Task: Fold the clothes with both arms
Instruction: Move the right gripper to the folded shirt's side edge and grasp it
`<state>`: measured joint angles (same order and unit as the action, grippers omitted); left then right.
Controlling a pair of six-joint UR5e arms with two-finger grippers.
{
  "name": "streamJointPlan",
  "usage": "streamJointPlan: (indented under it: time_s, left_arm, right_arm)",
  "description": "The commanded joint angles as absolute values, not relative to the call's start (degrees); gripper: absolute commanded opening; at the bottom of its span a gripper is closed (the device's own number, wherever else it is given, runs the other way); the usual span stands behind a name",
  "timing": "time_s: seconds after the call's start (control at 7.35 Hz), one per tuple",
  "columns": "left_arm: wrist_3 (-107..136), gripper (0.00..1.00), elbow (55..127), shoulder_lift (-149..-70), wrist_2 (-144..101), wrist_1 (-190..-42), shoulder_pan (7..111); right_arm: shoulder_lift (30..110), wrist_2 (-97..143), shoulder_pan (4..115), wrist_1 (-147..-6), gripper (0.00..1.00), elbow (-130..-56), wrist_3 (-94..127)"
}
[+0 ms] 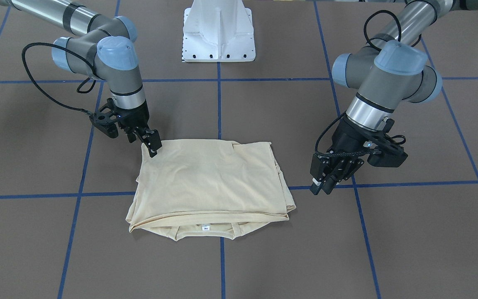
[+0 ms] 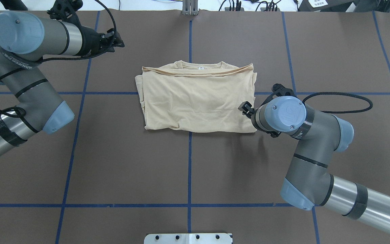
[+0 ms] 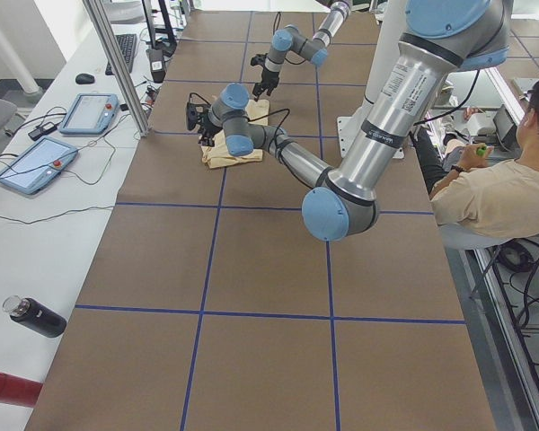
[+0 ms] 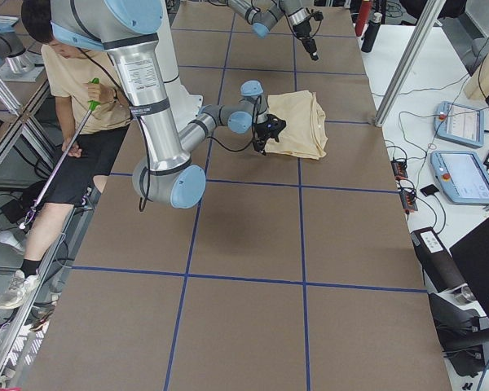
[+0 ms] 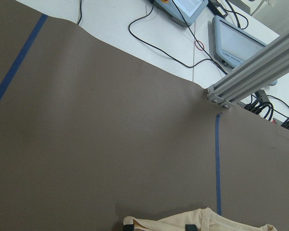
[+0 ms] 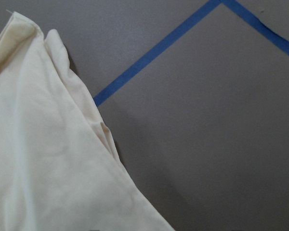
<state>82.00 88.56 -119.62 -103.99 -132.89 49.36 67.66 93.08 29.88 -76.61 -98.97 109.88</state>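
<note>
The clothes are one cream-yellow shirt folded into a flat rectangle at mid-table. Its neckline and white label lie on the edge away from the robot. My right gripper sits low at the shirt's corner nearest the robot, its fingers apart and holding nothing; its wrist view shows that cloth edge. My left gripper hangs open above the table, off the shirt's opposite side. The left wrist view catches only the shirt's neckline at the bottom.
Blue tape lines grid the brown table. The white pedestal base stands at the robot's edge. A seated person, tablets and an aluminium post border the table. A bottle lies off one end.
</note>
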Motion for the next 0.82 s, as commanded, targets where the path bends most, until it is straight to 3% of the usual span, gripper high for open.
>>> streamJointPlan:
  time_s: [0.0,0.14,0.41,0.68]
  left_arm:
    - [82.0,0.46,88.6,-119.5,-103.9,-132.9,49.5]
    - [82.0,0.46,88.7,-119.4,-103.9,-132.9,49.6]
    - [82.0,0.46,88.9,-119.0,-103.9,-132.9,49.6]
    - [82.0,0.46,89.1,-118.9,-103.9,-132.9,49.6]
  right_arm:
    - [67.8,93.5,29.6,-76.6,0.76,-98.9,110.1]
    - [67.8,93.5,29.6,-76.6,0.59,-98.9,110.1]
    - [67.9,93.6,29.6,-76.6,0.0,-99.0,110.1]
    - [68.2,93.9,29.6,-76.6,0.0,-99.5,110.0]
